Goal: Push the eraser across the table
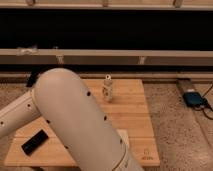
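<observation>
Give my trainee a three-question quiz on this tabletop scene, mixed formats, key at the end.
1. True or false: the eraser lies near the front-left corner of the table.
2. Multiple choice: what blocks the view of the table's middle? A) the robot's arm B) a folded cloth C) a cardboard box
3. Short answer: where is the tool in this view?

Key
1. True. It lies flat on the wood, close to the near left corner.
2. A. The big white arm crosses the view from the left edge to the bottom edge.
3. The tool is out of view. The arm runs off the frame before reaching it.
</observation>
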Action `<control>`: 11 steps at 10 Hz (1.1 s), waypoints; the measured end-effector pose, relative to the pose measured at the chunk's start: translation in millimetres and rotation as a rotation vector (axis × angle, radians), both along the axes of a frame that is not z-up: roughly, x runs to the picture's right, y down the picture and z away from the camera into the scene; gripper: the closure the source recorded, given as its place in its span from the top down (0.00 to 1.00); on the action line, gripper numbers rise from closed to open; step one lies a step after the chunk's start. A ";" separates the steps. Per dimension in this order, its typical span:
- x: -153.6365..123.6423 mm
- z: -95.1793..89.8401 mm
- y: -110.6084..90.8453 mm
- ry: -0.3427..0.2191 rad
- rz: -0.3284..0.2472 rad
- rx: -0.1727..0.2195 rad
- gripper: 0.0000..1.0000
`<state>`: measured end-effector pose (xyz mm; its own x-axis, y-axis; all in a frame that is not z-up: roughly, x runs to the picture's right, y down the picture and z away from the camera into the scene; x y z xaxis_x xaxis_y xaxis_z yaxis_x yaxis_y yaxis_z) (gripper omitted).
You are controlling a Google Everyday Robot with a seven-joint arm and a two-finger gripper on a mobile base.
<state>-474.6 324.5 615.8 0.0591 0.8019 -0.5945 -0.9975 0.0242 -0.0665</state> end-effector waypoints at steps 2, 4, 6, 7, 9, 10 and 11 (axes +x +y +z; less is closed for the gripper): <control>-1.8 8.2 0.2 0.008 -0.002 -0.015 0.00; -1.1 8.3 -2.6 0.017 -0.002 -0.034 0.00; 1.9 14.4 -0.5 0.036 -0.012 -0.042 0.00; 3.4 19.8 1.7 0.048 -0.015 -0.049 0.00; 5.9 32.2 7.1 0.071 -0.018 -0.065 0.00; 6.7 41.3 10.7 0.086 -0.017 -0.078 0.00; 7.4 46.4 12.7 0.095 -0.015 -0.085 0.00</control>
<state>-467.2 337.2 662.2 0.0108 0.7477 -0.6640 -0.9990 0.0376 0.0260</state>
